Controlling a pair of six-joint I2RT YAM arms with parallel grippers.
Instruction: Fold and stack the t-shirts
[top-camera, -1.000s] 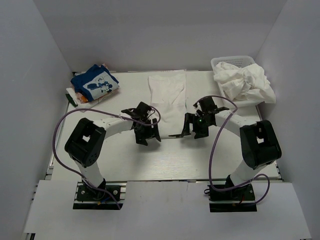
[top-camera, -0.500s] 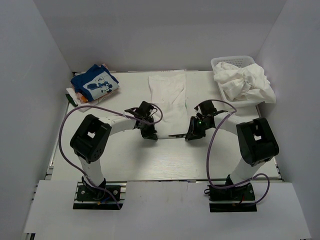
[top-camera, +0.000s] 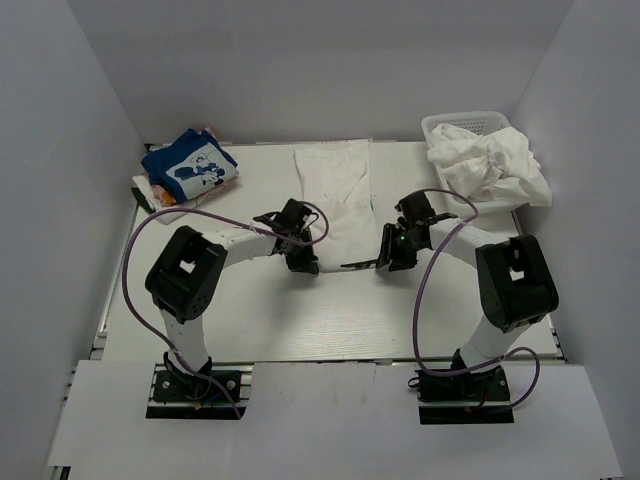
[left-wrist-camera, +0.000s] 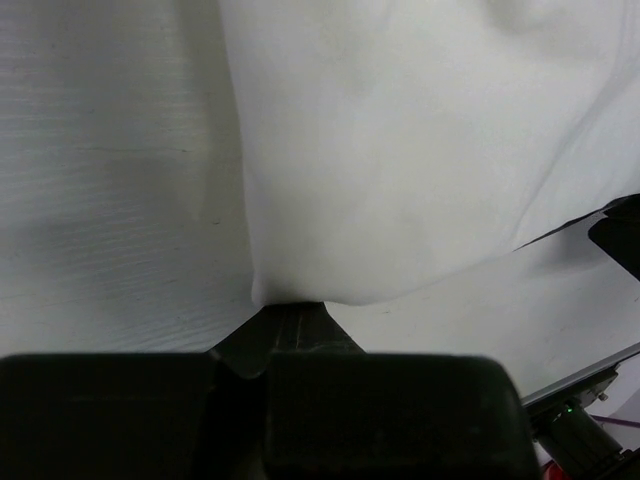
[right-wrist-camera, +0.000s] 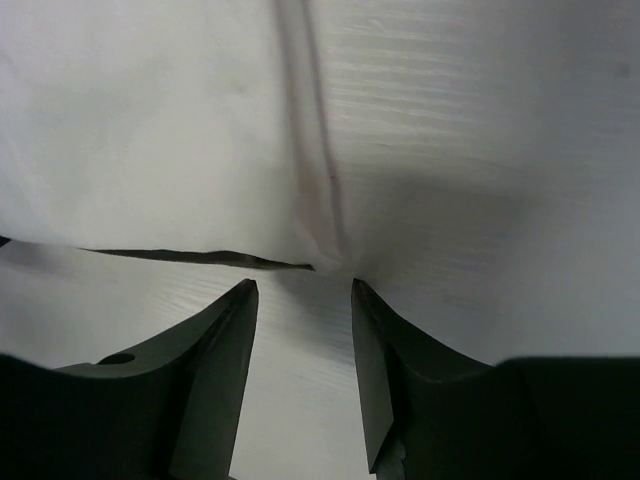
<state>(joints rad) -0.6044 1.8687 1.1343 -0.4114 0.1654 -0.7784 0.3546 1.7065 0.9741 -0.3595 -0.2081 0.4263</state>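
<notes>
A long white t-shirt (top-camera: 335, 195) was laid lengthwise across the middle of the table (top-camera: 250, 320). Its near-left corner was pinched between the pressed-together fingers of the left gripper (left-wrist-camera: 288, 315), and the near hem was raised slightly off the table. The right gripper (right-wrist-camera: 302, 290) was held spread just short of the near-right corner, which was not touched. A folded blue t-shirt (top-camera: 190, 165) was seen at the table's far-left corner. Crumpled white t-shirts (top-camera: 490, 165) were heaped in a basket (top-camera: 470, 120) at its far-right corner.
</notes>
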